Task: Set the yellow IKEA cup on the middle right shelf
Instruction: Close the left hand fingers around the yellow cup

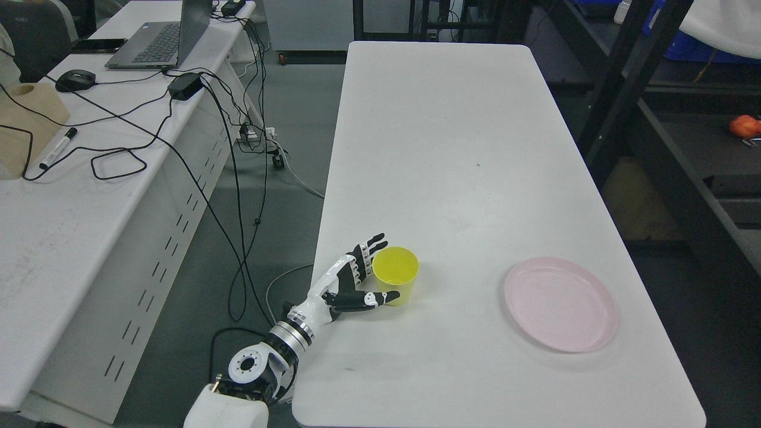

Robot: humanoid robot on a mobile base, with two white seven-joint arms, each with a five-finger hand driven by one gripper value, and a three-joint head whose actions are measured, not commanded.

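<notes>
A yellow cup [396, 274] stands upright and empty on the white table [452, 154], near its left edge. My left hand [370, 274] is at the cup's left side, fingers spread open. The fingers [368, 249] reach along the cup's far-left rim and the thumb [380, 298] lies across its near side, close to or just touching it. The cup stands on the table, not lifted. The dark shelf unit [672, 148] stands at the right of the table. My right arm is not in view.
A pink plate [560, 303] lies on the table right of the cup. A red-orange object [744, 126] sits on a shelf at the far right. A desk [77, 196] on the left holds a laptop [163, 37], mouse, marker and cables.
</notes>
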